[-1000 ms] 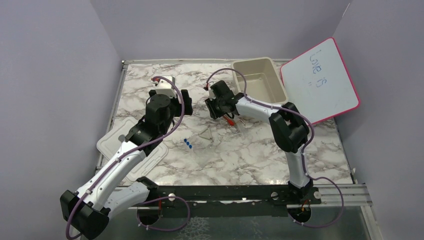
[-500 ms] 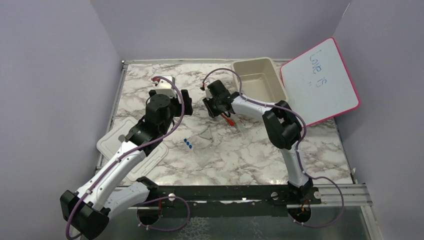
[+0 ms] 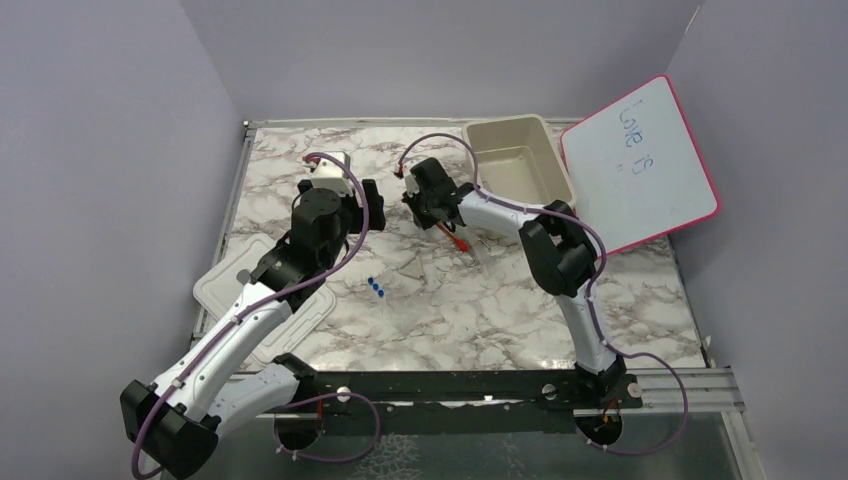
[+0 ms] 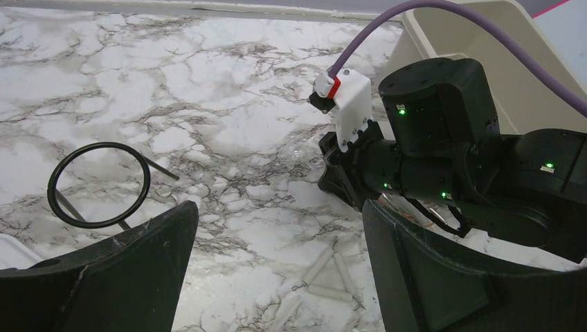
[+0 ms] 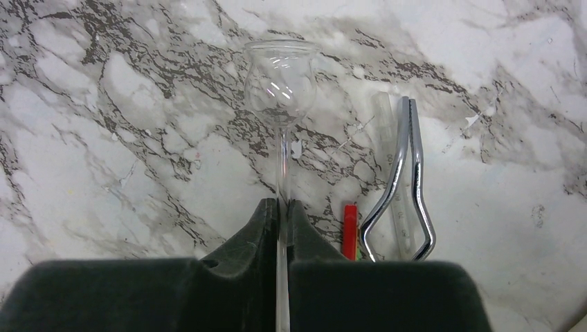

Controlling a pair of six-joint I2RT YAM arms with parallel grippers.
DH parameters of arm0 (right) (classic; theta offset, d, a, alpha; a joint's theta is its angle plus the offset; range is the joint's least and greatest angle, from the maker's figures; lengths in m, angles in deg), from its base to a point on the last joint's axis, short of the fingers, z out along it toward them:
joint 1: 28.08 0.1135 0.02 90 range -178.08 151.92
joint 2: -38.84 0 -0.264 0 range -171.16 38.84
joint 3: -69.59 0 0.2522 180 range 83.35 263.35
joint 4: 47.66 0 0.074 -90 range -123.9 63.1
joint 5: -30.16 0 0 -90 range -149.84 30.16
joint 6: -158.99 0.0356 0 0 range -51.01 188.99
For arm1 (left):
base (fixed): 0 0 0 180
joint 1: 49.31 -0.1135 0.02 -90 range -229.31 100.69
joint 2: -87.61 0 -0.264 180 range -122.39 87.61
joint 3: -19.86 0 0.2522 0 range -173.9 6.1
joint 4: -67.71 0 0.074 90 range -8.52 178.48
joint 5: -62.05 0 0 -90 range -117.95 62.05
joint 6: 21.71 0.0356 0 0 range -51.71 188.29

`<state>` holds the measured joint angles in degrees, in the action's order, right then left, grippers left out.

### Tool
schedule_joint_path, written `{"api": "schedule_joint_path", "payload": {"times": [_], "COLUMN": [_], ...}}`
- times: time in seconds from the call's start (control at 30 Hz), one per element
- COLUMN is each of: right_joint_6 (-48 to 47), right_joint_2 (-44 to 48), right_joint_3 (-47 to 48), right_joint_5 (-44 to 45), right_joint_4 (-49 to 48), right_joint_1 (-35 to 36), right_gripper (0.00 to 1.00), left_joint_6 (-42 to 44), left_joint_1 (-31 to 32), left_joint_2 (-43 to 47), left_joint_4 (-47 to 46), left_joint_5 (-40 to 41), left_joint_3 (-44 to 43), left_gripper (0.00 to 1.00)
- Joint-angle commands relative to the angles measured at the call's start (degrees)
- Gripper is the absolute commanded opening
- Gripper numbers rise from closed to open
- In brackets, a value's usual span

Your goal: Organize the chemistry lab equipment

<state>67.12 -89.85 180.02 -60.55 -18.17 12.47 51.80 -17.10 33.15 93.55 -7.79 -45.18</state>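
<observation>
The right arm has swung slightly left and farther back across the worktop (image 3: 480, 310), and the right hand (image 5: 282, 207), half apart a moment ago, is now clamped on the thin stem of a glass funnel (image 5: 280, 86). The funnel's bulb sticks straight out ahead of the fingertips, low over the marble, with the clamp (image 5: 405, 173) and the dropper (image 5: 350, 232) just right of the stem. The left hand (image 4: 277, 242) hovers with its fingers wide apart, holding nothing, and the ring (image 4: 102, 144) lies ahead to its left.
</observation>
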Motion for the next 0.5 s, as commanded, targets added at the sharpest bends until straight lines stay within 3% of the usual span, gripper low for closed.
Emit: {"api": "schedule_joint_path", "payload": {"times": [0.0,0.23,0.47], "right_joint_6": [-0.3,1.7,1.7], "right_joint_2": [3.6,18.4,30.2], "right_joint_3": [-2.7,-9.1,-10.7], "right_joint_5": [-0.2,-2.7,4.8], "right_joint_4": [-3.5,-10.7,-11.2], "right_joint_1": [0.3,0.3,-0.5], "right_gripper": [0.02,0.01,0.01], "left_joint_6": [0.2,0.3,0.2], "left_joint_1": [-0.2,-0.2,-0.2], "left_joint_2": [0.3,1.2,1.4], "left_joint_4": [-1.1,-1.2,-1.3], "left_joint_5": [-0.3,0.3,-0.1], "left_joint_3": [0.1,0.3,0.4], "left_gripper": [0.91,0.91,0.91]}}
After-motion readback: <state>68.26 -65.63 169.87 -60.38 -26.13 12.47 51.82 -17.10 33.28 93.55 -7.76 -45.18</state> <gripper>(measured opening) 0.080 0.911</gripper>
